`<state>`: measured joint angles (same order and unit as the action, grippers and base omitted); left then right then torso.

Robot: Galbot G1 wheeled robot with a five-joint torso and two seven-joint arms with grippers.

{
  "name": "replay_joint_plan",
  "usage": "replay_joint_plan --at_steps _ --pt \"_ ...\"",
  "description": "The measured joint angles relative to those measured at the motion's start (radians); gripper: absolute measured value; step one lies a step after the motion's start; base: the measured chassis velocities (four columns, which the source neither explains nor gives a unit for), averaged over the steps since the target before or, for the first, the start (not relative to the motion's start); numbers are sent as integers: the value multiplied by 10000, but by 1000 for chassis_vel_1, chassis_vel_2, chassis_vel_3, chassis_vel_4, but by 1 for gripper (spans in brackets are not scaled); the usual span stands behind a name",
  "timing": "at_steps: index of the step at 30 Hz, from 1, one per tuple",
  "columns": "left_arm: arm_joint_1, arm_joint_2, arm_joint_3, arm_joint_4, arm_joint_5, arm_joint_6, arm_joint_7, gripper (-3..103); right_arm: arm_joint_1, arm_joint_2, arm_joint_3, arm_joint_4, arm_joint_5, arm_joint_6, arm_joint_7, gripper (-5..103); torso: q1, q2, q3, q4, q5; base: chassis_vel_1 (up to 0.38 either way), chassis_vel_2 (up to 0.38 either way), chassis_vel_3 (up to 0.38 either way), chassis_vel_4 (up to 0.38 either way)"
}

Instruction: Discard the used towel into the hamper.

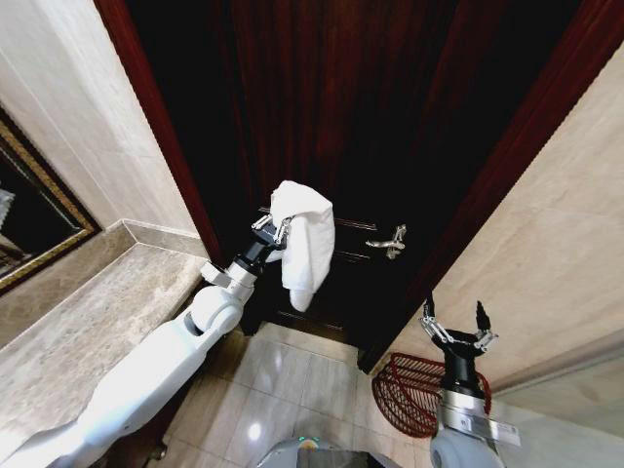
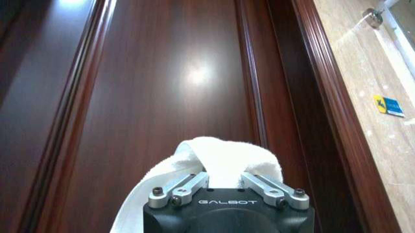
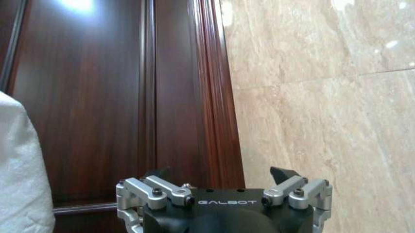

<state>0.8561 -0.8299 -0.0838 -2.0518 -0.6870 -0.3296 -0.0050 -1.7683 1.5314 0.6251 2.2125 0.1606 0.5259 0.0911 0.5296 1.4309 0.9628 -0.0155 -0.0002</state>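
A white towel (image 1: 304, 239) hangs in front of the dark wooden door, held up by my left gripper (image 1: 275, 228), which is shut on its upper part. In the left wrist view the towel (image 2: 224, 158) bulges between the fingers and drapes down one side. The hamper (image 1: 414, 392), a dark red-brown slatted basket, lies tilted on the floor at the lower right, by the door frame. My right gripper (image 1: 454, 329) stands open above the hamper with nothing in it; the right wrist view shows its fingers (image 3: 285, 174) apart and an edge of the towel (image 3: 19, 170).
The dark wooden door (image 1: 370, 117) fills the middle, with a metal handle (image 1: 388, 240) to the right of the towel. Marble walls stand on both sides, a marble counter (image 1: 88, 322) with a framed mirror (image 1: 29, 214) on the left. Tiled floor (image 1: 292, 380) lies below.
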Motion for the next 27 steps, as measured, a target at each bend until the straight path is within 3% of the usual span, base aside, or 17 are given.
replay_joint_plan --at_steps 6,18,27 --pt "192 -17 -83 -82 27 0 -18 7 -4 -7 -11 -3 -4 23 -14 100 -4 1 -1 -8 7 157 -155 -163 163" --pt "342 -68 -116 -141 49 32 -117 7 -12 43 7 -24 -42 126 23 100 -20 12 -7 1 3 228 -218 -226 225" --pt "404 -118 -105 -25 314 56 -35 7 -17 117 13 -95 -131 195 25 100 8 -1 3 -2 1 -20 -3 -5 -13"
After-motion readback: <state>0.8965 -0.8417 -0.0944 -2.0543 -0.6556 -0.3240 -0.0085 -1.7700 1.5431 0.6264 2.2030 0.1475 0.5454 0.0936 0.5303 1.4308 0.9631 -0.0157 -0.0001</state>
